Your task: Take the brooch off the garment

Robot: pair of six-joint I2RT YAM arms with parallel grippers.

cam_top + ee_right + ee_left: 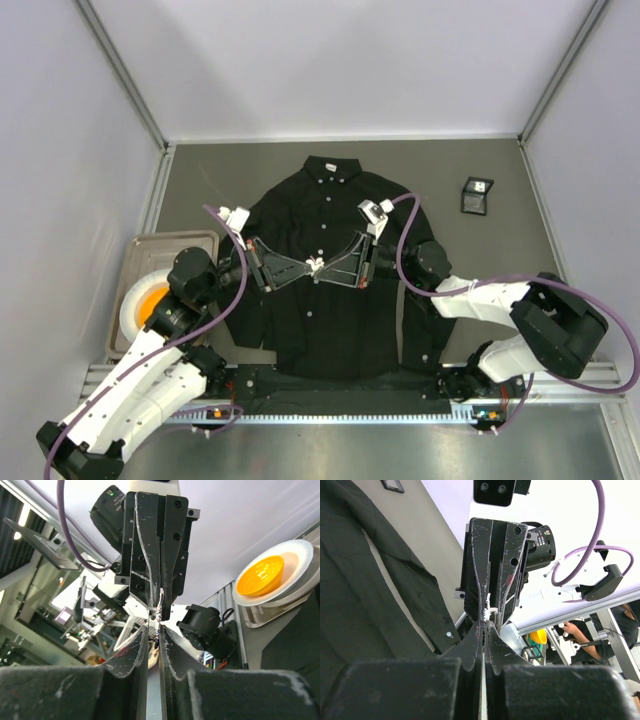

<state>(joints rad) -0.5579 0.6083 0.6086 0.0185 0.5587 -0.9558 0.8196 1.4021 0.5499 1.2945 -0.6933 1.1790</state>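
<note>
Our left gripper (306, 267) pinches the tiny white jagged-petalled brooch (316, 263) from 1 side, our right gripper (326, 267) from the other, both closed on it above the large black button-up shirt (335, 320). We judge removal nearly done; next, 1 gripper lets go.

- The shirt (330, 330): black, long-sleeved, buttoned, spread flat on the surface (450, 170), collar farthest away.
- The brooch (315, 264): tiny, white, jagged, raised over the shirt's chest.

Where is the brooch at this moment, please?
Top view, centre: the brooch is pinched between the left end effector and right end effector, over the garment chest.
</note>
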